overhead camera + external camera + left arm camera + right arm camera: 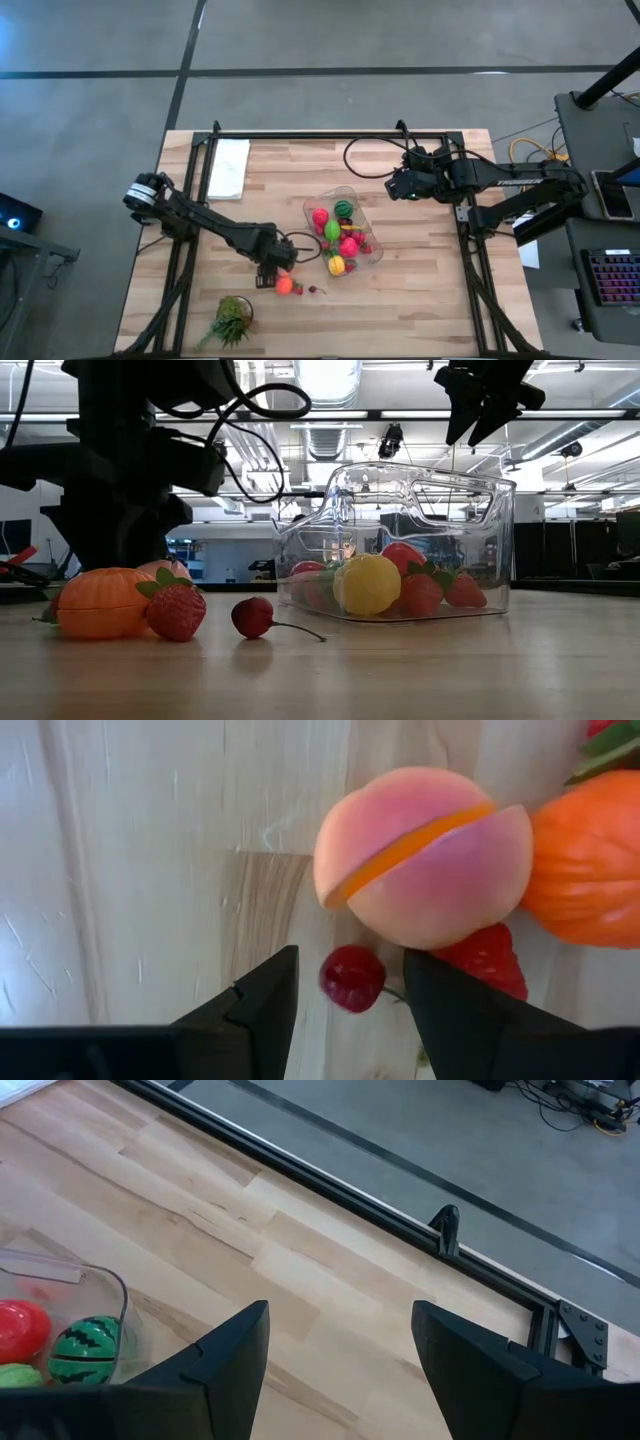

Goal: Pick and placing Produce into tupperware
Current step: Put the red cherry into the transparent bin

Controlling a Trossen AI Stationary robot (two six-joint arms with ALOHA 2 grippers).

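The high view looks straight down on the whole wooden table point(420, 290), from well above. The low view sits at tabletop height, facing level across the boards into the room, close to the clear tupperware point(400, 540); both views share that container point(345, 238) and the orange piece point(100, 603) beside it. The left wrist view looks steeply down, very near a pink peach point(425, 855) and a cherry point(352, 978). The right wrist view looks obliquely across the table's far edge.

light: bright overhead strips | shadows: soft | low view: backlit arms, dark silhouettes
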